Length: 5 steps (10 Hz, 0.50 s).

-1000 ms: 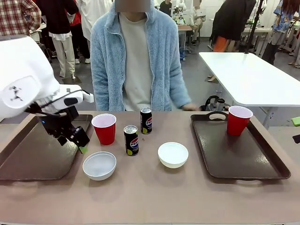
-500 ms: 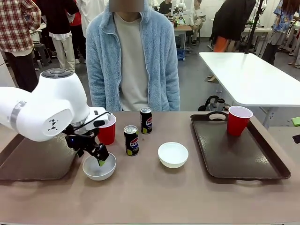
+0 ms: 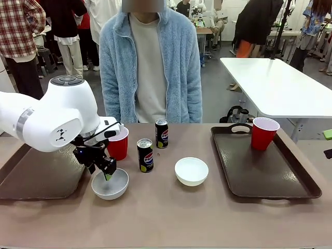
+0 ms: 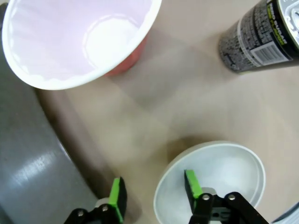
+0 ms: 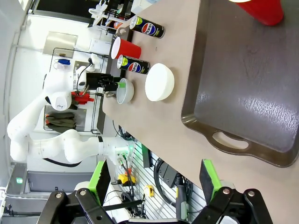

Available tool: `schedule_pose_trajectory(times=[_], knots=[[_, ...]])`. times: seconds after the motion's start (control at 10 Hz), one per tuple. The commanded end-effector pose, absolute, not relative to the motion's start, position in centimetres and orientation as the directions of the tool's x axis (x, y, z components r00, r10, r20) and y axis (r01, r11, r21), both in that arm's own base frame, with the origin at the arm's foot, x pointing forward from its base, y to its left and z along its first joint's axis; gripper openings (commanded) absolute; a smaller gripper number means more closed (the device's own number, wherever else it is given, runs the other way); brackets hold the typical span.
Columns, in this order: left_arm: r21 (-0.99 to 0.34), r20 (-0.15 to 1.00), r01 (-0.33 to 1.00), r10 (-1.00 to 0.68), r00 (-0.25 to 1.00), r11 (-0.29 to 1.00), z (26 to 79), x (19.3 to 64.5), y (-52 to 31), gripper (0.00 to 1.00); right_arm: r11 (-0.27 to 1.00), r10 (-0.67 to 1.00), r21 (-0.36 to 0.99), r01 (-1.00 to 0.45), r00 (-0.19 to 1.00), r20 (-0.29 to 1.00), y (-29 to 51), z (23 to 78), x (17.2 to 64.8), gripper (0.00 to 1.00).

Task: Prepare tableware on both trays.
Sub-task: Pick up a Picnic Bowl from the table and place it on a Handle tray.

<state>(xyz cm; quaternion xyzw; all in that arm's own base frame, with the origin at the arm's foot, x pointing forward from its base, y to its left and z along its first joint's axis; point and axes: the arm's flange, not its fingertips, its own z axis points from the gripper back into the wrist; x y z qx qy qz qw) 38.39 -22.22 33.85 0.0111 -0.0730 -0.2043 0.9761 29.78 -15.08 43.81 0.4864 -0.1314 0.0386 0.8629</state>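
My left gripper [image 3: 106, 174] hangs over the near-left white bowl [image 3: 111, 187], beside the left tray [image 3: 36, 174]. In the left wrist view its jaws straddle that bowl's rim [image 4: 161, 186], one green pad [image 4: 191, 183] inside and the other pad [image 4: 117, 200] outside, both with a gap to the rim. A red cup [image 3: 119, 146] stands just behind the bowl, with two black cans [image 3: 145, 154] [image 3: 162, 133] to its right. A second white bowl [image 3: 191, 171] sits mid-table. Another red cup [image 3: 264, 133] stands on the right tray [image 3: 270, 179]. My right gripper [image 5: 154, 179] is open off the table's right end.
A person in a light blue fleece [image 3: 150, 62] stands at the far side, arms down. The right tray's handle [image 5: 229, 140] faces my right gripper. A white table [image 3: 275, 85] stands behind on the right. Other people stand further back.
My left arm swung from over the left tray to the near-left bowl, and its jaws have narrowed around the rim. The person's hand withdrew from near the right tray.
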Motion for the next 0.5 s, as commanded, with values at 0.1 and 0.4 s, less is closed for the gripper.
schedule_pose_trajectory(times=[0.1, 0.4], knots=[[0.066, 0.127, 0.341, -0.347, 0.929, 0.938, 33.83, 38.98, -23.05, 0.0, 0.506, -0.068, 0.838, -0.202, 0.96, 0.272, -15.12, 43.8, 29.95, 1.0], [0.043, 0.091, 0.312, -0.315, 0.945, 0.949, 34.54, 39.15, -22.66, 0.0, 0.506, -0.068, 0.838, -0.202, 0.96, 0.272, -15.12, 43.8, 29.95, 1.0]])
